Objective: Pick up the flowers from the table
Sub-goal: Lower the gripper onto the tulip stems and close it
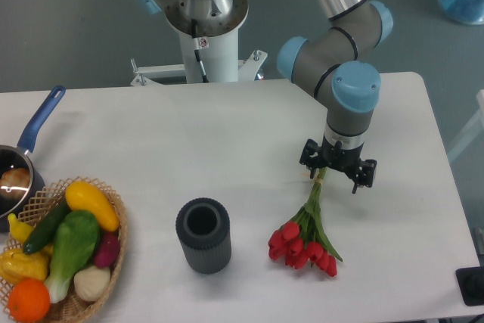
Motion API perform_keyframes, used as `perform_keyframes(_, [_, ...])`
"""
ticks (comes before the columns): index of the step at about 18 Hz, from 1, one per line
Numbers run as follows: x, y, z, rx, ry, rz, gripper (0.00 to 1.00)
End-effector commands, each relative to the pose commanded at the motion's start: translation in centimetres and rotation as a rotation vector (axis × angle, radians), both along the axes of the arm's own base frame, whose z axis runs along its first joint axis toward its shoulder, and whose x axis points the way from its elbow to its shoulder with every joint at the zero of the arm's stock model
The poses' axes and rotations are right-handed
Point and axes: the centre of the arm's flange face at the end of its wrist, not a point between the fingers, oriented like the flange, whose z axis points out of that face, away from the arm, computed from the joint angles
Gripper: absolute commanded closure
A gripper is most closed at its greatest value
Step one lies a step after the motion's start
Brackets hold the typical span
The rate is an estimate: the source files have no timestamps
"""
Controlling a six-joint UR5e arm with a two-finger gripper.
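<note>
Small bunch of red tulips (306, 232) lying flat on white table (189, 141), not lifted. Black two-finger gripper (337, 173) spread wide, straddling stem ends. Closing and lifting left.

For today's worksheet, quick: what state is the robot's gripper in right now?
Gripper: open, fingers spread over the stem end of the red tulip bunch with green stems, holding nothing yet.

One flower bunch (306, 234), one cup (203, 235), one basket (113, 251), one pan (23, 164).
</note>
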Motion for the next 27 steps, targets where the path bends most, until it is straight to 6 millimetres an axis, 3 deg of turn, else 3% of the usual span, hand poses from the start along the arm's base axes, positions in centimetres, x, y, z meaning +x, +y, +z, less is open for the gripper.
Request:
perform_keyframes(4, [1.2, 1.2, -1.0, -0.015, -0.011, -0.065, 0.00])
perform_keyframes(16, [2.5, 0.2, -2.9, -0.036, -0.053, -0.061, 0.01])
perform_keyframes(20, [2.2, 0.4, -2.9, -0.034, -0.050, -0.061, 0.23])
perform_keyframes(25, [1.3, 0.7, -3.1, -0.033, -0.043, -0.062, 0.24])
perform_keyframes(27, [1.3, 0.6, -3.0, -0.037, -0.041, -0.063, 0.28])
